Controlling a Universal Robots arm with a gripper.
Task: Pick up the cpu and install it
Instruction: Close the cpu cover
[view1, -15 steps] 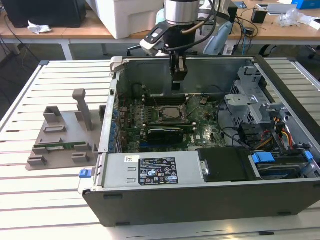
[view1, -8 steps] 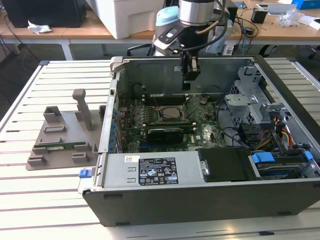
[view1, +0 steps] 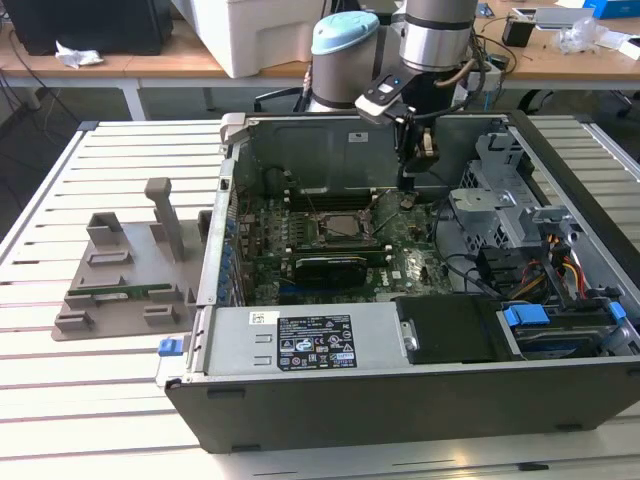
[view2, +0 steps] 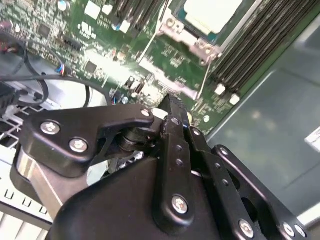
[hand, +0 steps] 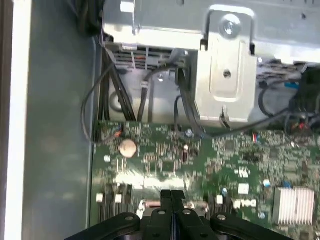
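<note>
The cpu (view1: 335, 226) lies flat in the socket on the green motherboard (view1: 400, 265) inside the open computer case. In the second wrist view its pale silver top (view2: 212, 12) sits within the metal socket frame, with thin wire levers beside it. My gripper (view1: 408, 198) reaches down into the case just to the exterior view's right of the socket, low over the board. Its black fingers (view2: 172, 117) are pressed together with nothing between them, and in the first wrist view the gripper (hand: 171, 196) hovers over the board's edge by the silver drive cage (hand: 225, 65).
A black graphics card (view1: 330, 266) lies in front of the socket, and memory slots (view2: 255, 47) flank it. The power supply (view1: 310, 340), drive bays with blue tabs (view1: 525, 316) and cables (view1: 470, 270) crowd the case. A grey plastic holder (view1: 130, 270) stands on the slatted table.
</note>
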